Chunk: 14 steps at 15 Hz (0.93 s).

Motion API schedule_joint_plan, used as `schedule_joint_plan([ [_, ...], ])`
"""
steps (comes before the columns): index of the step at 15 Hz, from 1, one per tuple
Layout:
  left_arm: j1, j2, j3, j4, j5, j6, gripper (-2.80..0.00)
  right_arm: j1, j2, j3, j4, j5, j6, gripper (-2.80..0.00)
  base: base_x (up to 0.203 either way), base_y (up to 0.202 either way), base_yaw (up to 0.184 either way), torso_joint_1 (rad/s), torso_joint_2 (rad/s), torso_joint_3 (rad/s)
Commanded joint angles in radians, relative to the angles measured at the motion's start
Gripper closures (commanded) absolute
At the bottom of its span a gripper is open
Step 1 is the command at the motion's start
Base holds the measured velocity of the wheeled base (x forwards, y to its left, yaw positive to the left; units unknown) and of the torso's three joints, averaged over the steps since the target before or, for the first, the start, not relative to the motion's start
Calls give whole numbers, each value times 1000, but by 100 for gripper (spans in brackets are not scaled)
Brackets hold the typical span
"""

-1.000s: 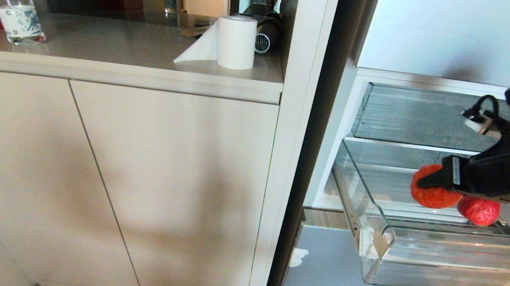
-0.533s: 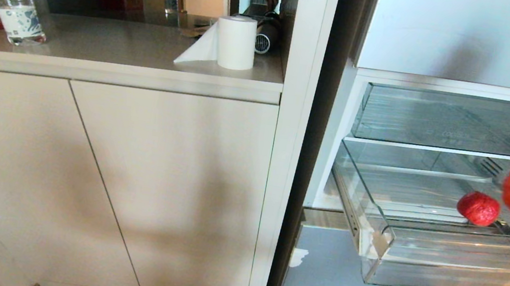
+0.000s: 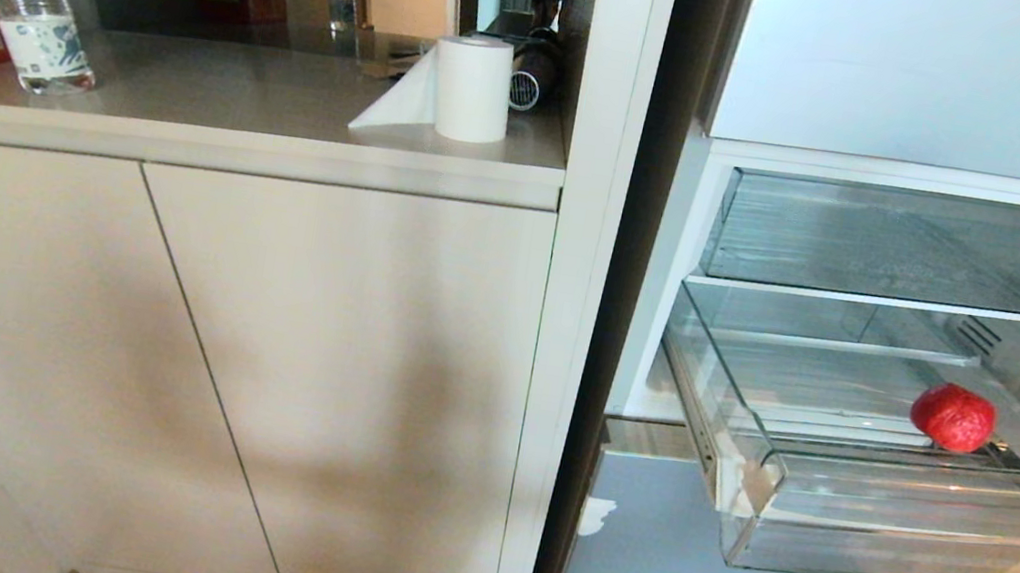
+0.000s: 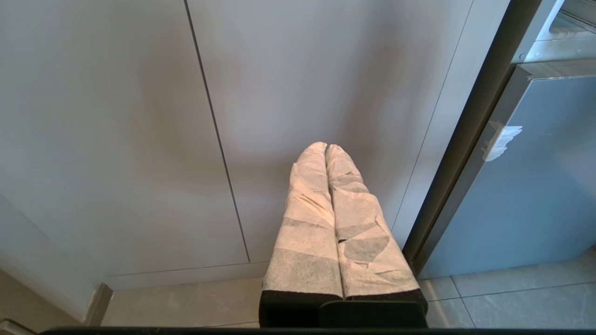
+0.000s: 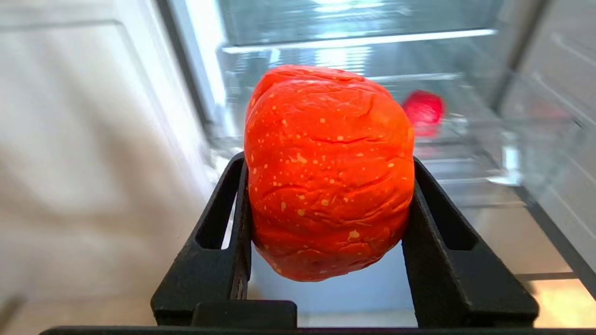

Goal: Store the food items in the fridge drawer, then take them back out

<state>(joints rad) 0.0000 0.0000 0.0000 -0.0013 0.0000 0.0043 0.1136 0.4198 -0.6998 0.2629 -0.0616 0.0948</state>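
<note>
inside the fridge drawer (image 3: 836,538) one red lump (image 3: 953,416), right gripper (image 5: 328,186) jaws clamped on another — left's pressed together

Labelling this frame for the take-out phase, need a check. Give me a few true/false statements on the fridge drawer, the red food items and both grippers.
1. The right gripper is shut on the large orange-red speckled lump. True.
2. The clear plastic pull-out drawer holds two red lumps. False: only one small red roundish lump lies in it.
3. The clear bin above holds nothing visible. True.
4. The left gripper, wrapped in white tape, is open. False: its fingers are pressed together, holding nothing.
5. The white paper roll lies on its side. False: it stands upright on the countertop.
</note>
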Motion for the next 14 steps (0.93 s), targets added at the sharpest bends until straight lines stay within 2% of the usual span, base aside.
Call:
schedule_joint_plan([
  [1,0,0,2,0,0,-1,0,-1,-130,167,-121,-26,-15,0,0,0,0,0,0,0],
  [4,0,0,2,0,0,-1,0,-6,-138,457,-420,-60,-113,0,0,0,0,0,0,0],
  [6,0,1,2,0,0,-1,0,-64,-147,647,-503,-32,-152,0,0,0,0,0,0,0],
  [8,0,2,2,0,0,0,0,-142,-197,703,-471,12,-165,0,0,0,0,0,0,0],
  [10,0,2,2,0,0,0,0,-136,-283,701,-419,7,-172,0,0,0,0,0,0,0],
  [12,0,0,2,0,0,0,0,-128,-396,701,-324,41,-189,0,0,0,0,0,0,0],
  [14,0,0,2,-1,0,0,0,-123,-420,701,-252,62,-187,0,0,0,0,0,0,0],
])
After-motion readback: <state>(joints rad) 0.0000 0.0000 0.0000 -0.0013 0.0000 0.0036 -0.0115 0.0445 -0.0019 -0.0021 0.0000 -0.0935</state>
